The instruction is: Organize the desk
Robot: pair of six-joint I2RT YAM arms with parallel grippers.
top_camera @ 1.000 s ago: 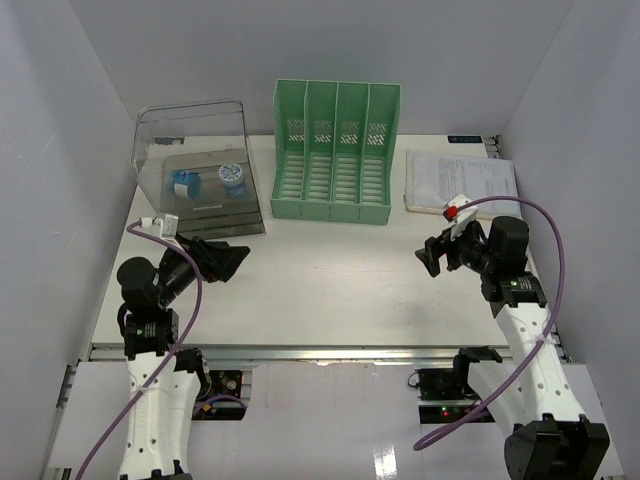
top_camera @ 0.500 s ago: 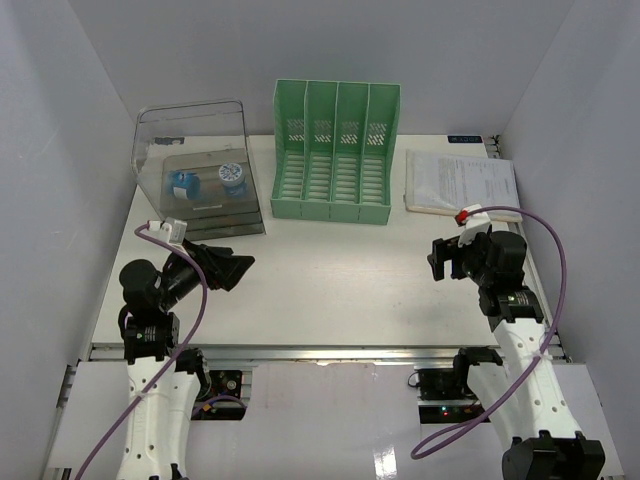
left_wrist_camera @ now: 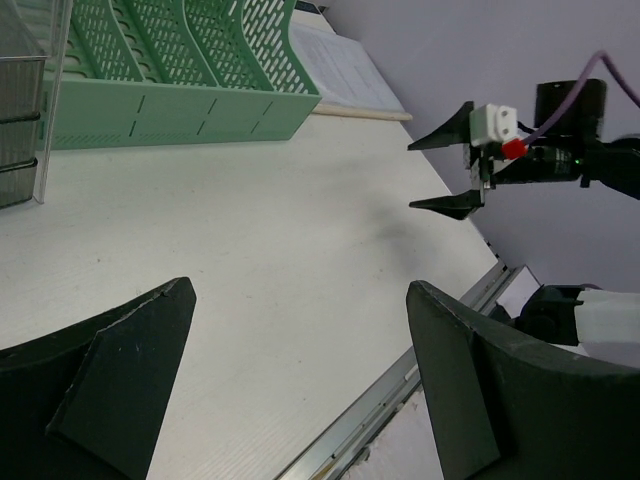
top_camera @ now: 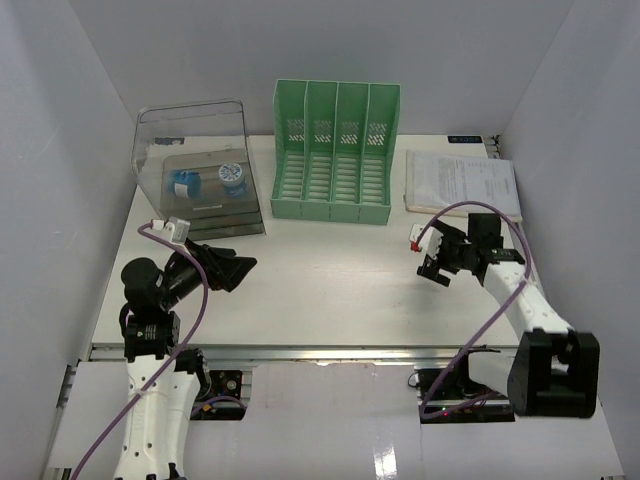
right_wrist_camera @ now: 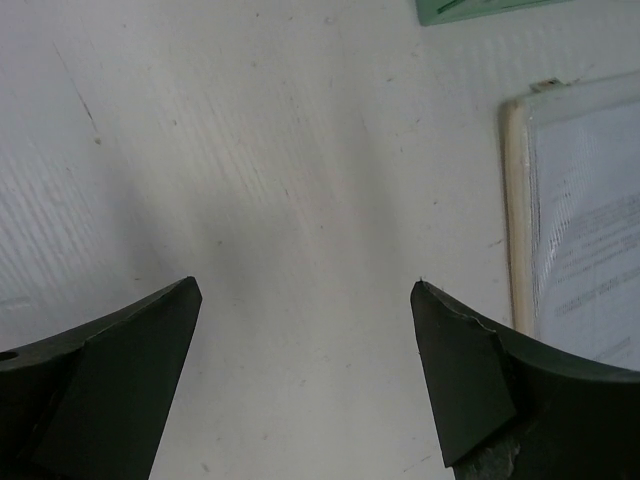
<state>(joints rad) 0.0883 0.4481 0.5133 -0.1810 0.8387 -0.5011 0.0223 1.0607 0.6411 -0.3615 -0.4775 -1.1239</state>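
Desk point(top_camera: 330, 290), white and flat, sits boxed in by pale walls point(top_camera: 50, 150).

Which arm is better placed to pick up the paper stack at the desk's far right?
Right. The right end effector, open, hovers over bare desk beside the paper stack; the left end effector, also open, sits far across near the clear drawer box.

Plain pale grey walls point(top_camera: 320, 40) stand on three sides: one far ahead of the left pincer point(top_camera: 243, 268), one off its outer side, one outward of the right pincer point(top_camera: 432, 270). Soft, even light, faint shadows
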